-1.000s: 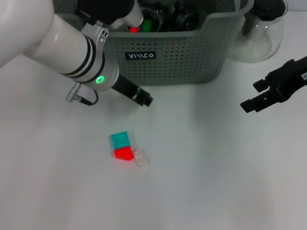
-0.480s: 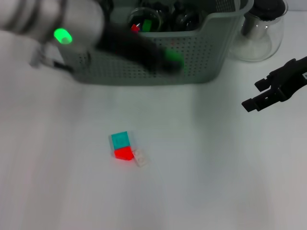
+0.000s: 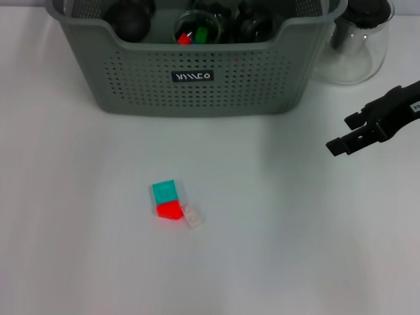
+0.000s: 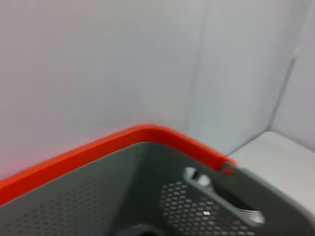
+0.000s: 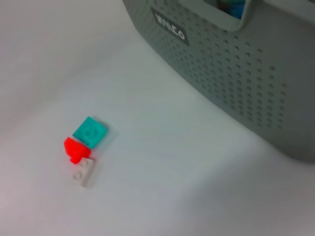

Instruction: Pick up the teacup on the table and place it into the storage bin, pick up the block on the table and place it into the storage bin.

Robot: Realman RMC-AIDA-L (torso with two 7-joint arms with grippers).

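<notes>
While the block (image 3: 174,204) of teal, red and white pieces lies alone on open tabletop (image 3: 282,249), well clear of the storage bin (image 3: 197,62) at the far edge, the right gripper (image 3: 352,133) hovers, fingers spread; the left arm has swung away.

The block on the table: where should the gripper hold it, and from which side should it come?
Probably from straight above. The block lies flat, its teal, red and white pieces loose, side by side; close the fingers across the narrow width at the red middle. The right gripper hovers nearest.
</notes>
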